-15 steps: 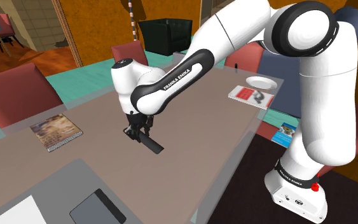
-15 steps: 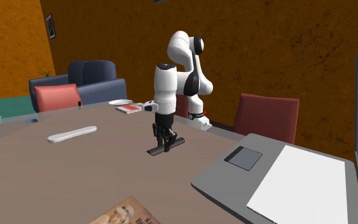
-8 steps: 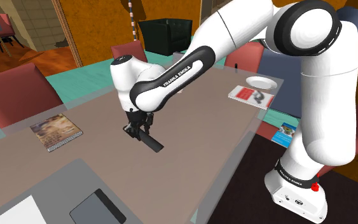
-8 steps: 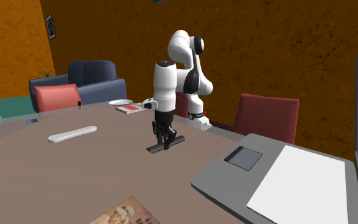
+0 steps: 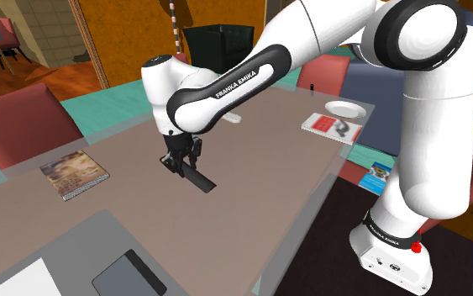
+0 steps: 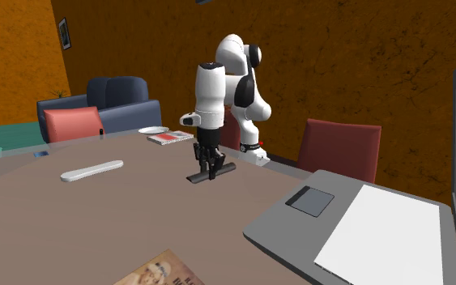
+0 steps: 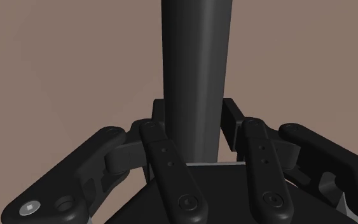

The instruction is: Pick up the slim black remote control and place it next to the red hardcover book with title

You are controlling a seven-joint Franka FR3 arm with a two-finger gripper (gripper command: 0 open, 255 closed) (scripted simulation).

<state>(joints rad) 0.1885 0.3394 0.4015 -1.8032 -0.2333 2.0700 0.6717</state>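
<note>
Black slim remote control (image 5: 199,181), clamped in the hand (image 5: 178,164), now rides higher off the table (image 5: 268,181), ready for carrying to the red book (image 5: 330,126).

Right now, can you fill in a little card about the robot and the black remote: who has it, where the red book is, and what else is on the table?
holder: gripper, shut on the black remote control
remote: slim and dark, clasped between the two fingers
red book: lies flat near the table edge, beside a white plate
gap: remote and red book are well apart
also on table: picture-cover book, grey laptop
job: remote not yet next to the red book
</note>
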